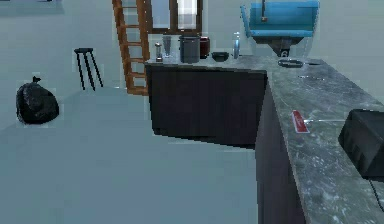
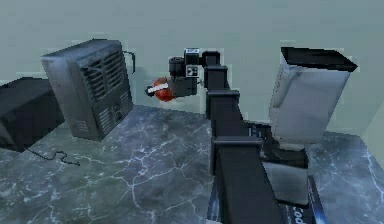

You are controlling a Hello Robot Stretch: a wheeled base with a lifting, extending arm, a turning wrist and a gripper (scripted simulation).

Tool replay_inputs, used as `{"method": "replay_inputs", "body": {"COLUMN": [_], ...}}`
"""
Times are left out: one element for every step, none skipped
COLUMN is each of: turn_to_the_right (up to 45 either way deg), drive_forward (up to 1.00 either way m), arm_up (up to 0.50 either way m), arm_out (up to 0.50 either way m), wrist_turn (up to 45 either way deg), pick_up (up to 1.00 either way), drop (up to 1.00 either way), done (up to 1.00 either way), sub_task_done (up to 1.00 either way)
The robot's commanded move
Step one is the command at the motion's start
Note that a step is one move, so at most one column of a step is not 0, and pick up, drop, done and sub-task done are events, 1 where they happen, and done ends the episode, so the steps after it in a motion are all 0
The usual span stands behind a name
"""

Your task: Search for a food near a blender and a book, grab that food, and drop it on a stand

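Red, round, likely light and smooth-skinned, the food (image 2: 160, 91) hangs held at my gripper (image 2: 171, 86), best taken gently across its middle.

red blob (image 2: 166, 92) at gripper (image 2: 159, 90) unidentifiable | black box (image 1: 366, 142) cropped

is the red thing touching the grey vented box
Apart. The arm side view shows a clear gap between the red thing and the box.

Forward wide, side close; countertop (image 1: 325, 105) (image 2: 150, 165) shared.
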Motion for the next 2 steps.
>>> {"method": "replay_inputs", "body": {"turn_to_the_right": [0.0,0.0], "drive_forward": [0.0,0.0], "arm_up": [0.02,0.0], "arm_out": [0.0,0.0], "wrist_turn": [0.0,-45.0], "pick_up": [0.0,0.0], "drop": [0.0,0.0], "done": [0.0,0.0], "sub_task_done": [0.0,0.0]}}
